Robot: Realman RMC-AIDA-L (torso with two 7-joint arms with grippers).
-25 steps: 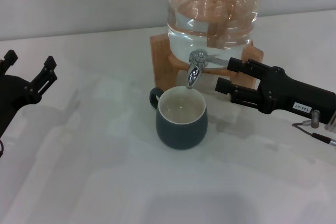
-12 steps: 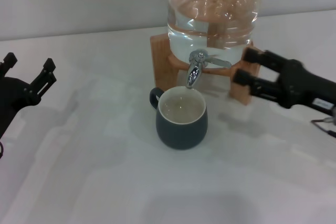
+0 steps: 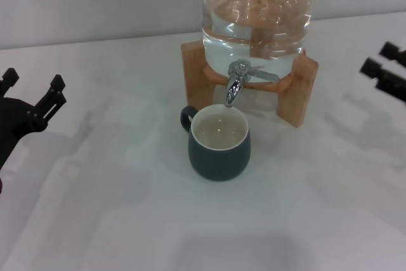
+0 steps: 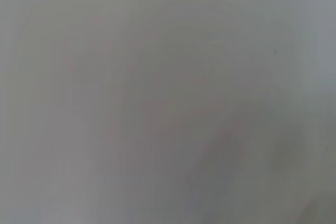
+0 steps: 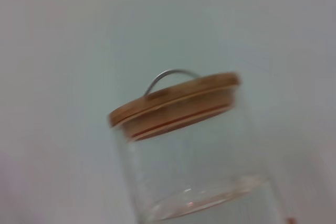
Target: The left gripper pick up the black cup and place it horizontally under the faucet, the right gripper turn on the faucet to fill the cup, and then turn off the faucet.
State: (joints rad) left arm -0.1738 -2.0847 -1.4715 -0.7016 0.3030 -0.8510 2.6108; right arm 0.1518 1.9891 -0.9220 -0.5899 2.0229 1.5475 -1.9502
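The black cup (image 3: 219, 143) stood upright on the white table (image 3: 127, 220), directly under the spout of the faucet (image 3: 236, 84), with its small handle turned toward the robot's left and a pale liquid showing inside. No stream was visible between the spout and the cup, and the lever pointed toward the robot's right; from this I judged that the faucet was probably closed and the task near its end.

The faucet was fitted to the glass jar (image 3: 257, 20), which rested on the wooden stand (image 3: 298, 87). In the right wrist view the wooden lid (image 5: 176, 103) of the jar with its wire handle was visible, and the water surface below it.

The right gripper (image 3: 387, 71) was at the right edge of the head view, well apart from the faucet, its two black fingers spread and holding nothing. The left gripper (image 3: 32, 103) was at the left edge, well apart from the cup, fingers also spread and empty. The left wrist view showed only a grey surface.

The risks, as I judge them: if the lever was not fully closed, slow dripping could overfill the cup and wet the table. A new approach by either arm could push the cup, which stood free, or knock the lever open.
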